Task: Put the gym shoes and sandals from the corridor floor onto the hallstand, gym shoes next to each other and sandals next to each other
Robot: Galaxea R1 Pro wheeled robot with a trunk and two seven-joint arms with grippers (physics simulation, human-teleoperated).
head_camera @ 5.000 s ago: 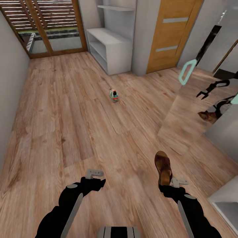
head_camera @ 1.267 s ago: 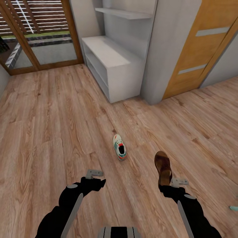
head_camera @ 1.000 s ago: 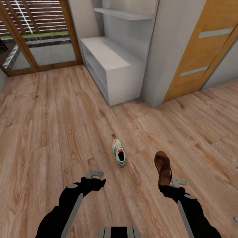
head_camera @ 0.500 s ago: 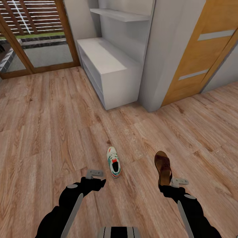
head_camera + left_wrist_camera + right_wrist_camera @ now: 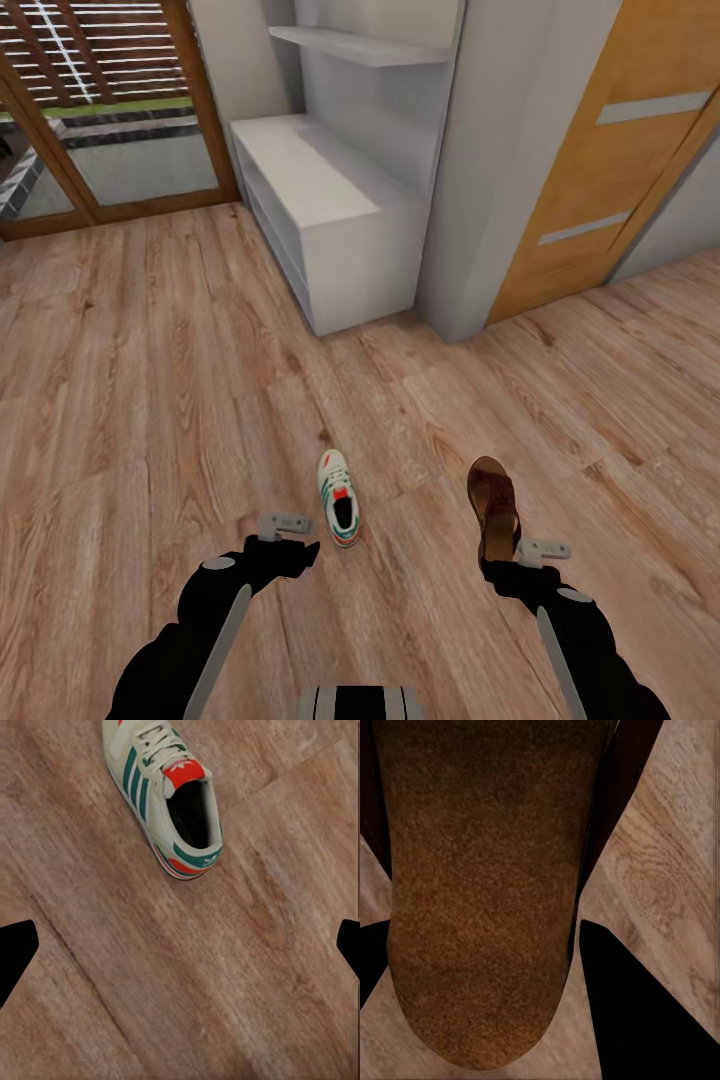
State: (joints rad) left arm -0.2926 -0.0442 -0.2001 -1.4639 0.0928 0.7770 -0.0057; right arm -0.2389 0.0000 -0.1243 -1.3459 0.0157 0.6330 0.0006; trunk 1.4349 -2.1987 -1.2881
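Hallstand [image 5: 340, 215] top bare; nothing racked yet. Right fingers [image 5: 497, 552] gripped sandal [image 5: 494, 505]. Left fingers [image 5: 290, 535] spread wide, empty, beside gym shoe [image 5: 338, 496] on corridor floor [image 5: 150, 400].

One sneaker [image 5: 339, 498] lies on the wood floor [image 5: 150, 400], and one brown sandal [image 5: 494, 507] is in the right gripper. One grey shoe rack [image 5: 330, 210] has one wall shelf [image 5: 365, 45] above it. Two black arms, left [image 5: 215, 610] and right [image 5: 575, 625]. One orange door [image 5: 600, 150].
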